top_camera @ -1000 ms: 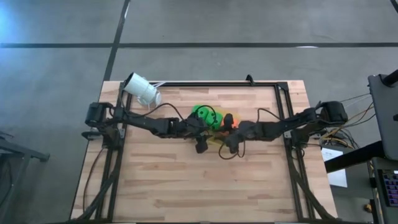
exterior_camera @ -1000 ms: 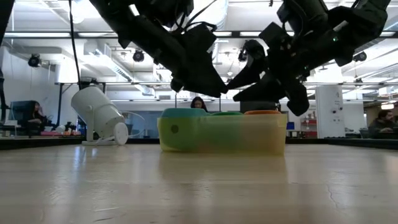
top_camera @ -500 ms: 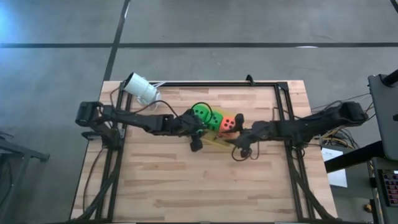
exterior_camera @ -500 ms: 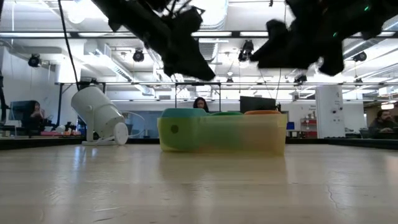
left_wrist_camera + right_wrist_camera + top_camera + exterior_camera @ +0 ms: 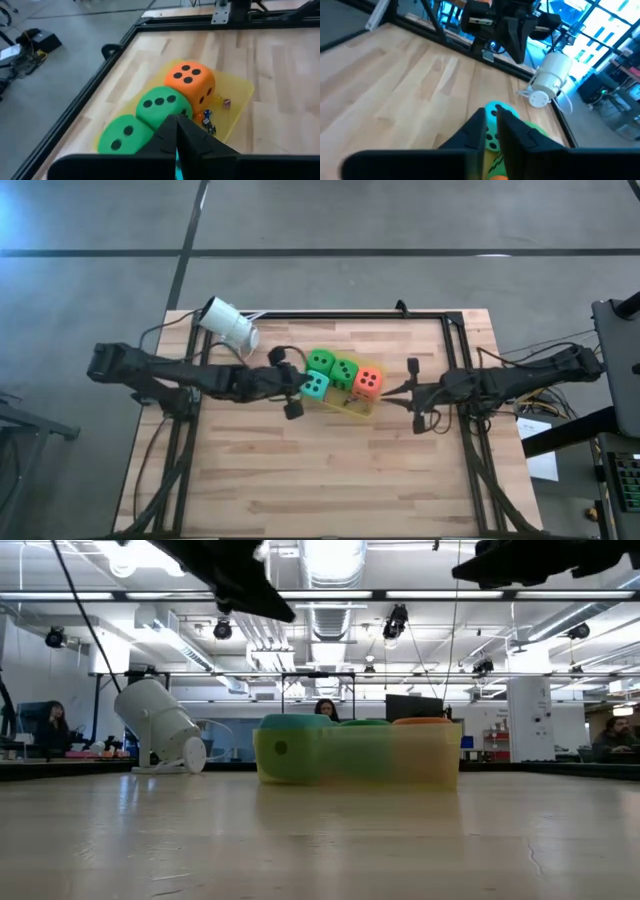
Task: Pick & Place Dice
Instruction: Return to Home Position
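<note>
Four dice sit together in a shallow yellow see-through tub [image 5: 352, 406] at the table's middle: two green dice [image 5: 320, 361] [image 5: 344, 371], an orange-red die [image 5: 367, 380] and a teal die [image 5: 315, 385]. In the low view only their tops show above the tub's wall [image 5: 355, 758]. My left gripper [image 5: 300, 388] [image 5: 176, 125] hangs shut just left of the tub, above the teal die's side. My right gripper [image 5: 388, 392] [image 5: 492, 116] hangs almost shut just right of the tub, pointing at it. Both are raised; the low view shows only their undersides at the top.
A white cylinder-shaped camera [image 5: 229, 324] lies tilted on the table's far left corner [image 5: 160, 727]. A black frame rail [image 5: 350, 315] runs along the far edge and down both sides. Bare wood stretches across the near half of the table [image 5: 330, 480].
Both arms have drawn away from the tub, the left gripper toward the table's left and the right gripper toward the right, and both have risen in the low view. The dice, earlier half covered by the grippers, now lie uncovered in the tub and have not moved.
</note>
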Action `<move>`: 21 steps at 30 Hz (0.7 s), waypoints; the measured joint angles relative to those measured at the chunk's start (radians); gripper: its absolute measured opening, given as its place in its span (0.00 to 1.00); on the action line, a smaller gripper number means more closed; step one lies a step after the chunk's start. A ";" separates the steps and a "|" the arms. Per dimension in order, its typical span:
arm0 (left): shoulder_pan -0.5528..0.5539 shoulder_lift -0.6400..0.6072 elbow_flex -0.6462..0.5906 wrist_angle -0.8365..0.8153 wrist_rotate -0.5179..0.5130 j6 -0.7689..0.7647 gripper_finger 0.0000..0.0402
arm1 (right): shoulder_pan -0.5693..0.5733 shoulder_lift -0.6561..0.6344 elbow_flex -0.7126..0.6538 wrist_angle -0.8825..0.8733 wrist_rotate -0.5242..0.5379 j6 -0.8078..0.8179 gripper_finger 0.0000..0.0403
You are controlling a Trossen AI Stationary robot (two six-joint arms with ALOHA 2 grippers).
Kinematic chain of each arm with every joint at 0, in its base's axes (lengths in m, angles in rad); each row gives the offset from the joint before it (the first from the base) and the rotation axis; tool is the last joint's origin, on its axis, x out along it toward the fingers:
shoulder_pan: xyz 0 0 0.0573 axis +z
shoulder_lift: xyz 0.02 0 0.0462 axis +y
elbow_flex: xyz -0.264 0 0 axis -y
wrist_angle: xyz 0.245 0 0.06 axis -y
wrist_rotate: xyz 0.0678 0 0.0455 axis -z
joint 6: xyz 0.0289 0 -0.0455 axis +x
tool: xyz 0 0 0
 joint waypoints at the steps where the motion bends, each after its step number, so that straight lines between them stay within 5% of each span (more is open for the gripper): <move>1: -0.010 -0.029 -0.021 -0.001 -0.014 0.000 0.01 | 0.003 -0.012 -0.001 -0.010 -0.001 0.016 0.09; 21: -0.039 -0.725 -0.566 0.235 0.012 -0.065 0.01 | 0.005 -0.357 -0.060 -0.133 -0.041 0.150 0.02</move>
